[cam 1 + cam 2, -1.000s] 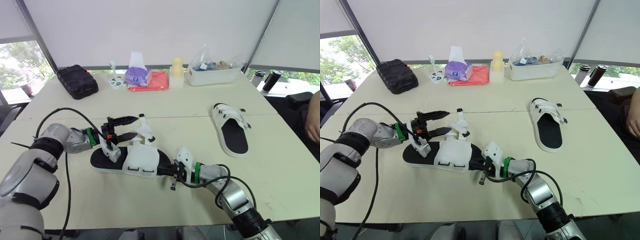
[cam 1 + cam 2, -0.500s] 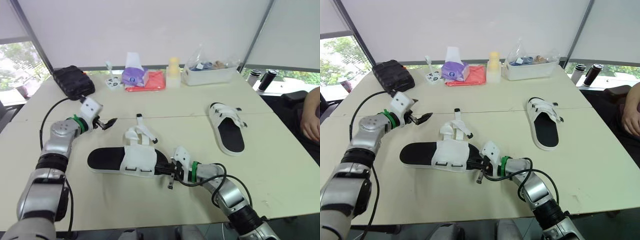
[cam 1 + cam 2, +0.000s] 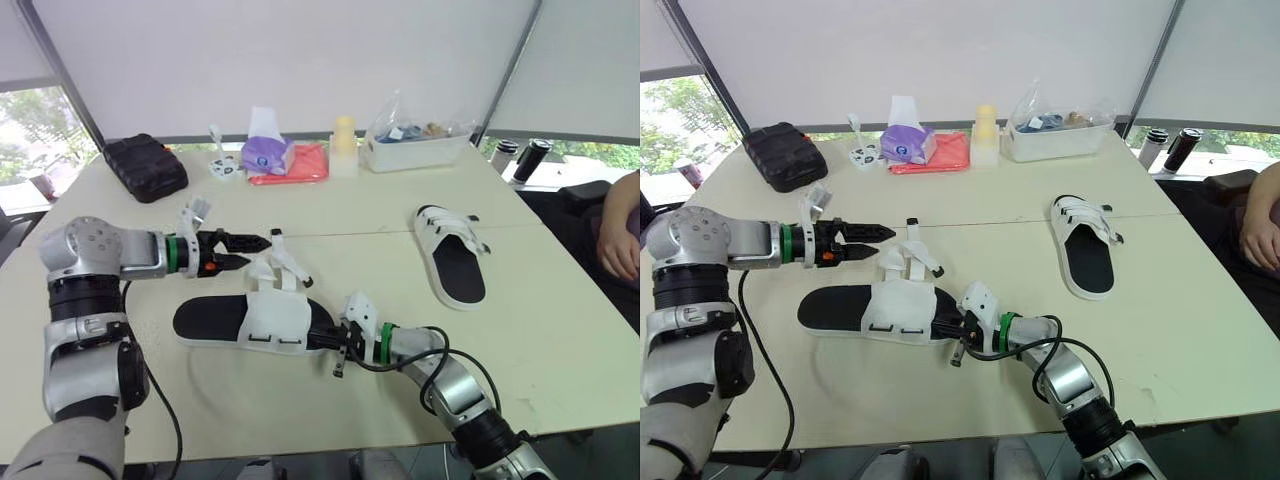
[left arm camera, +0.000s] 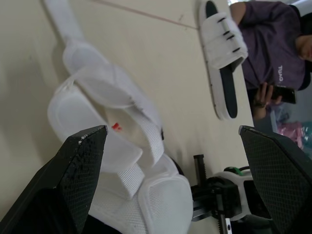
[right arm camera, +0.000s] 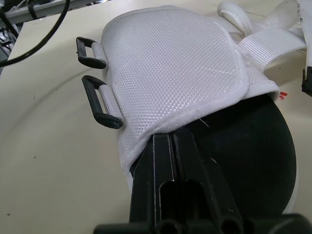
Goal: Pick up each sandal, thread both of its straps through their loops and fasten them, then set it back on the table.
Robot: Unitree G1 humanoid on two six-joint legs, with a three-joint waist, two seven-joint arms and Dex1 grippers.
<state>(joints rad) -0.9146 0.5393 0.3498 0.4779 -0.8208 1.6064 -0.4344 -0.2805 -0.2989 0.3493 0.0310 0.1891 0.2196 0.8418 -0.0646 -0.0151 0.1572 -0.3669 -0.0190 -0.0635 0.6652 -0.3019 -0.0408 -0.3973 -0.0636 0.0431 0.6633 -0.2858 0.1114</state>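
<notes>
Eye views: right hand [image 5: 173, 139] together, tucked into sandal [image 5: 180, 63]; left hand [image 3: 256, 251] apart near loose straps [image 3: 286, 266]; second sandal [image 3: 455, 255] aside.

Left gripper [image 3: 257, 250]: fingers apart, tips just beside the loose straps [image 3: 277, 270]
Right gripper [image 3: 328, 340]: at toe end of near sandal [image 3: 215, 320]
Far sandal [image 3: 455, 262]: flat on table [image 3: 560, 330], well apart

right claw [image 5: 171, 138] tips hidden under sandal [image 5: 170, 68] flap | person [image 3: 622, 232] cut by edge
</notes>
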